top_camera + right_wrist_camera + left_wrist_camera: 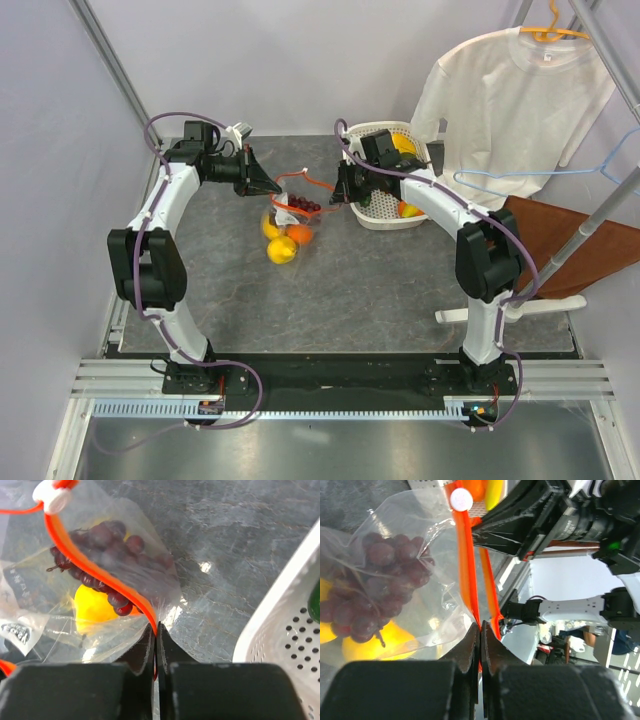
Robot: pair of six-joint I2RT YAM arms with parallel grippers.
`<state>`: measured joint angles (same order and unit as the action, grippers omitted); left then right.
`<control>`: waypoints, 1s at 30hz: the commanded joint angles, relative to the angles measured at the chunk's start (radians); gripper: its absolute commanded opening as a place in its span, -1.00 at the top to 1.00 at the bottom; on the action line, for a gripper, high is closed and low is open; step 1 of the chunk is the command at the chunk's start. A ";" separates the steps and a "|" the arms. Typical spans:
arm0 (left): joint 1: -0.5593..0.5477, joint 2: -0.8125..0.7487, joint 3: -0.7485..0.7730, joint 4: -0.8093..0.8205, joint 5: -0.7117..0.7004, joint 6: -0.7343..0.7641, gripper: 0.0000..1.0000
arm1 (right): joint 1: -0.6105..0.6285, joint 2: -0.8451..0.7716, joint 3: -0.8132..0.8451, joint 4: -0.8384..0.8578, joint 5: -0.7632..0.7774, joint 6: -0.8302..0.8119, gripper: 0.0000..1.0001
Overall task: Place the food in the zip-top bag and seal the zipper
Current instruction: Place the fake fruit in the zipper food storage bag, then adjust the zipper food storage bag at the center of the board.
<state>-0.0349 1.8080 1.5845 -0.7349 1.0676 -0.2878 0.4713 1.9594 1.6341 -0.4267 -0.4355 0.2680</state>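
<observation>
So, left gripper (480,630) and right gripper (156,627) were each clamped on the zipper (467,565), one per end; bag (285,215) stretched between them just left of the basket (280,625), grapes (375,590) and yellow fruit (92,607) inside.

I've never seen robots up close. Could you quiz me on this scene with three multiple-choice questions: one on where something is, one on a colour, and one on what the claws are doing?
1. Where is the grape bunch?
A) in a blue bowl
B) inside the clear bag
C) in a metal pot

2. What colour is the zipper along the bag's mouth?
A) green
B) blue
C) orange-red

3. How are the left gripper and right gripper?
A) both wide open
B) both shut on the zipper
C) each holding a spoon

Answers:
1 B, the grapes show through the plastic.
2 C, the strip is orange-red in both wrist views.
3 B, each wrist view shows closed fingers pinching the strip.
</observation>
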 commanded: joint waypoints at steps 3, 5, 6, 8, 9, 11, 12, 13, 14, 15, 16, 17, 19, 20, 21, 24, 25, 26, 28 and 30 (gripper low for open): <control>0.003 -0.134 0.099 -0.102 -0.272 0.128 0.96 | 0.000 -0.092 0.107 -0.004 -0.109 0.034 1.00; 0.003 -0.159 0.149 -0.184 -0.503 0.171 0.96 | -0.002 -0.138 0.138 -0.032 -0.105 0.025 1.00; 0.003 -0.162 0.198 -0.213 -0.565 0.211 0.96 | -0.002 -0.149 0.141 -0.065 -0.094 0.016 1.00; 0.003 -0.165 0.238 -0.294 -0.641 0.249 0.96 | -0.002 -0.155 0.154 -0.101 -0.095 0.007 1.00; -0.005 -0.179 0.255 -0.316 -0.641 0.274 0.96 | 0.000 -0.152 0.159 -0.127 -0.095 0.004 1.00; -0.031 -0.202 0.246 -0.348 -0.646 0.292 0.96 | 0.001 -0.136 0.170 -0.136 -0.095 0.005 1.00; -0.072 -0.223 0.218 -0.351 -0.653 0.344 0.96 | 0.009 -0.129 0.170 -0.129 -0.091 0.004 1.00; -0.091 -0.233 0.198 -0.351 -0.661 0.358 0.96 | 0.013 -0.123 0.171 -0.124 -0.086 -0.006 1.00; -0.108 -0.239 0.177 -0.342 -0.650 0.364 0.96 | 0.019 -0.099 0.185 -0.127 -0.086 -0.015 1.00; -0.129 -0.242 0.149 -0.343 -0.628 0.360 0.96 | 0.033 -0.084 0.194 -0.132 -0.082 -0.022 1.00; -0.138 -0.237 0.141 -0.343 -0.608 0.352 0.96 | 0.038 -0.068 0.207 -0.133 -0.086 -0.030 1.00; -0.152 -0.227 0.120 -0.342 -0.603 0.339 0.96 | 0.044 -0.038 0.234 -0.136 -0.086 -0.042 1.00; -0.178 -0.185 0.092 -0.342 -0.609 0.332 0.96 | 0.064 -0.010 0.256 -0.146 -0.063 -0.067 1.00; -0.175 -0.174 0.075 -0.342 -0.607 0.303 0.96 | 0.070 0.018 0.282 -0.152 -0.063 -0.076 1.00; -0.169 -0.167 0.074 -0.339 -0.591 0.297 0.96 | 0.076 0.030 0.297 -0.167 -0.055 -0.081 0.96; -0.154 -0.179 0.062 -0.290 -0.558 0.236 0.96 | 0.075 0.036 0.326 -0.190 -0.019 -0.118 0.83; -0.154 -0.194 0.057 -0.275 -0.564 0.231 0.96 | 0.073 0.026 0.329 -0.195 0.007 -0.133 0.81; -0.151 -0.197 0.049 -0.262 -0.587 0.223 0.96 | 0.072 0.021 0.329 -0.204 0.021 -0.153 0.81; -0.140 -0.196 0.054 -0.250 -0.598 0.213 0.96 | 0.053 0.007 0.322 -0.210 0.033 -0.159 0.61; -0.122 -0.182 0.065 -0.250 -0.583 0.187 0.96 | 0.026 0.003 0.323 -0.216 0.035 -0.154 0.29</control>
<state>-0.1814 1.6512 1.6287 -1.0367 0.4774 -0.0399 0.5442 2.0094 1.9045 -0.6258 -0.4438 0.1555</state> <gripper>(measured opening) 0.026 0.217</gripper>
